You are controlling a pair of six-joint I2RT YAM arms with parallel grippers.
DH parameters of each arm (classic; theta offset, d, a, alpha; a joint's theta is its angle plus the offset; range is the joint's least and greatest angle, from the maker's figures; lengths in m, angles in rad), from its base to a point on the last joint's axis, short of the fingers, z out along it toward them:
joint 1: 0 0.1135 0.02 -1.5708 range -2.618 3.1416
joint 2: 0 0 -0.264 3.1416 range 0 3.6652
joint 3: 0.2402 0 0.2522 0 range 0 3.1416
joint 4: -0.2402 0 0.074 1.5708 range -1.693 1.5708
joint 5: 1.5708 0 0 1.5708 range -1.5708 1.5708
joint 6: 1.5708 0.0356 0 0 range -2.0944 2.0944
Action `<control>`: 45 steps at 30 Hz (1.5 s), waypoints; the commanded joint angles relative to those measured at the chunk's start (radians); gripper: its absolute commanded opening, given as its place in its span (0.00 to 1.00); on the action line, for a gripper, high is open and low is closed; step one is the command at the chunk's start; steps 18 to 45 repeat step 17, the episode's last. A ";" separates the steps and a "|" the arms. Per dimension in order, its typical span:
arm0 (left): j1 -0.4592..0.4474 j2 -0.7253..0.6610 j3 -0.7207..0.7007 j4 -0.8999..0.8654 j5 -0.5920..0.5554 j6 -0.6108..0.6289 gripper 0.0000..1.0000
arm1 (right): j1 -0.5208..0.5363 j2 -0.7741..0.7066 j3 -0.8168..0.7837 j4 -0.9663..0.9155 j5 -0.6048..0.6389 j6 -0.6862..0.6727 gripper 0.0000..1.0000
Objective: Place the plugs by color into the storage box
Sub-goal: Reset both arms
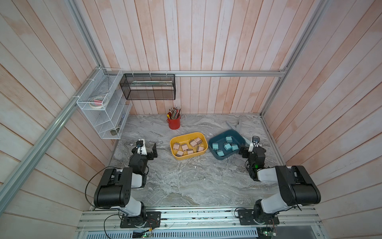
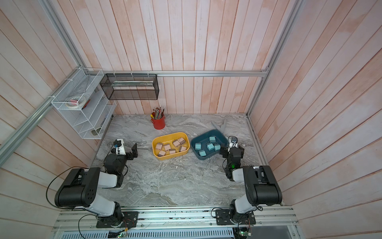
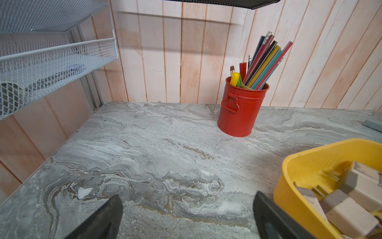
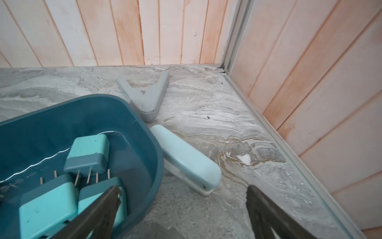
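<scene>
- Marble table [image 1: 186, 180]: no loose plug shows on it in both top views, so the sorting looks finished, with nothing apparently left to place.
- Yellow bin [image 1: 192, 156]: holds 7 pink-beige plugs [image 1: 184, 147] in a jumble, with no teal among them.
- Blue bin [image 4: 132, 132]: holds 5 teal plugs [image 1: 227, 147], with no pink among them.
- Left gripper [image 3: 187, 204]: jaws spread wide and empty, over bare table just beside the yellow bin.
- Right gripper [image 4: 184, 189]: jaws spread wide and empty, with 1 finger over the blue bin's edge.

Both top views look steeply down from above the near edge, sharing the whole grey marbled table [image 1: 186, 182]. Wrist views sit low, facing its far edge.
</scene>
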 commanded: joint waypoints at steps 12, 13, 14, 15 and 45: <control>-0.009 0.014 0.030 -0.028 0.012 0.020 1.00 | -0.044 0.045 -0.141 0.401 0.022 0.058 0.98; -0.009 0.014 0.030 -0.027 0.012 0.020 1.00 | -0.045 0.042 -0.144 0.400 0.020 0.058 0.98; -0.009 0.012 0.028 -0.027 0.012 0.020 1.00 | -0.045 0.037 -0.145 0.395 0.022 0.060 0.98; -0.009 0.011 0.025 -0.021 0.012 0.020 1.00 | -0.045 0.039 -0.148 0.406 0.020 0.058 0.98; -0.008 0.006 0.015 -0.005 0.010 0.019 1.00 | -0.044 0.042 -0.145 0.403 0.018 0.057 0.98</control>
